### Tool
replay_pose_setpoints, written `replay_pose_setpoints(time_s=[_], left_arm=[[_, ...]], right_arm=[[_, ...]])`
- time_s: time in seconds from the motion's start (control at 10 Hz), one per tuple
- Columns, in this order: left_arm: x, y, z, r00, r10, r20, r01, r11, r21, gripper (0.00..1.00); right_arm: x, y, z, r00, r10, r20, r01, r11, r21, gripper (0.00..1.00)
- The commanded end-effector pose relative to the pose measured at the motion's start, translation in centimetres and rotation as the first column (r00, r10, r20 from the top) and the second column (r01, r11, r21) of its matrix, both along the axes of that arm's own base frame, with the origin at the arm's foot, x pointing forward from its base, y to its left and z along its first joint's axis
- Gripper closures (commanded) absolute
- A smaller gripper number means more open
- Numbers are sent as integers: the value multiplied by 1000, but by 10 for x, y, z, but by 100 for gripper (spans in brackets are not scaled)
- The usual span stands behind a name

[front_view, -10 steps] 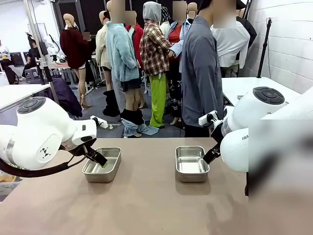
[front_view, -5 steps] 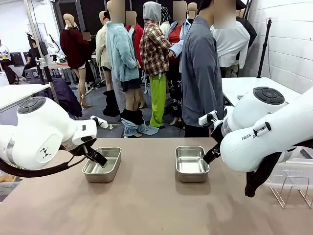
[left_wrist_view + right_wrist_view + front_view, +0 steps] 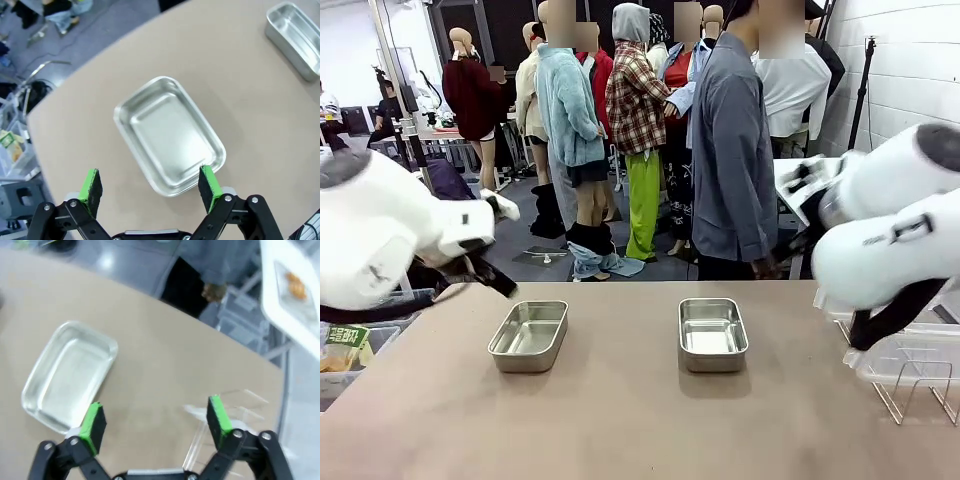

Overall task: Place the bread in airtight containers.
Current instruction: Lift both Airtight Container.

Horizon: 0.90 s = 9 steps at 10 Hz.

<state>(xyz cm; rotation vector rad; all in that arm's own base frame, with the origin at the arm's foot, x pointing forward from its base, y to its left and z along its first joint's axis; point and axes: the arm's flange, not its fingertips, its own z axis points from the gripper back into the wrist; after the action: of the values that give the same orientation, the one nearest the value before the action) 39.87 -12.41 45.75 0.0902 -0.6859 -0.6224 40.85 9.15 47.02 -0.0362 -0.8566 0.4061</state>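
- Two shallow, round-cornered stainless-steel boxes sit well apart on the brown table (image 3: 620, 425): the left container (image 3: 528, 336) and the right container (image 3: 712, 334). Both show bare metal floors, and neither has a lid on it.
- Your left gripper (image 3: 151, 184) hangs over the near end of the left container. Its green pads are spread wide, with nothing between them.
- Your right gripper (image 3: 156, 417) hangs over bare table to the right of the right container. Its fingers are also spread and empty. A clear plastic piece (image 3: 225, 402) stands in the wire rack just beyond them.
- Bread: no roll is on the brown table. A small golden-orange lump (image 3: 295, 284) lies on a white side table at the far right. It is too blurred to be sure, but it is probably one of the rolls.
- A wire rack with clear plastic on it (image 3: 910, 370) stands at the right table edge. You cannot tell from here whether these are the lids.
- A person in a grey shirt (image 3: 730, 150) stands at the far side of the table, handing nothing over.
- Progress, as a judgement: the containers are set out and nothing is packed. You have yet to fetch the bread, load each container and clip on the lids.
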Motion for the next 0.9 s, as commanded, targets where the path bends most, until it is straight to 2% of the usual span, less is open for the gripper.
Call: replay_pose_setpoints(time_s=[0.0, 0.1, 0.3, 0.4, 0.5, 0.7, 0.8], left_arm=[[-26, 46, 40, 996, 82, 42, -83, 997, 0, 0], [-32, 79, 56, 989, 132, 62, -130, 991, -37, 0], [-48, 141, 63, 973, 229, 39, -221, 965, -143, 0], [-54, 171, 61, 954, 299, 32, -286, 934, -213, 0], [-61, 192, 58, 947, 319, 27, -301, 916, -265, 0], [-75, 214, 48, 936, 351, 22, -327, 891, -316, 0], [-74, 212, 42, 944, 330, 19, -306, 894, -326, 0]], right_arm=[[-12, -64, 15, 966, -244, 84, 241, 969, 49, 0], [-8, -111, 24, 923, -378, 78, 372, 925, 74, 0], [-10, -199, 13, 821, -571, -27, 570, 813, 119, 0], [-14, -239, -3, 777, -624, -84, 629, 763, 149, 0], [-20, -268, -19, 738, -661, -137, 675, 715, 185, 0], [-27, -304, -54, 703, -679, -214, 711, 660, 243, 0], [-25, -303, -65, 739, -644, -198, 673, 691, 264, 0]])
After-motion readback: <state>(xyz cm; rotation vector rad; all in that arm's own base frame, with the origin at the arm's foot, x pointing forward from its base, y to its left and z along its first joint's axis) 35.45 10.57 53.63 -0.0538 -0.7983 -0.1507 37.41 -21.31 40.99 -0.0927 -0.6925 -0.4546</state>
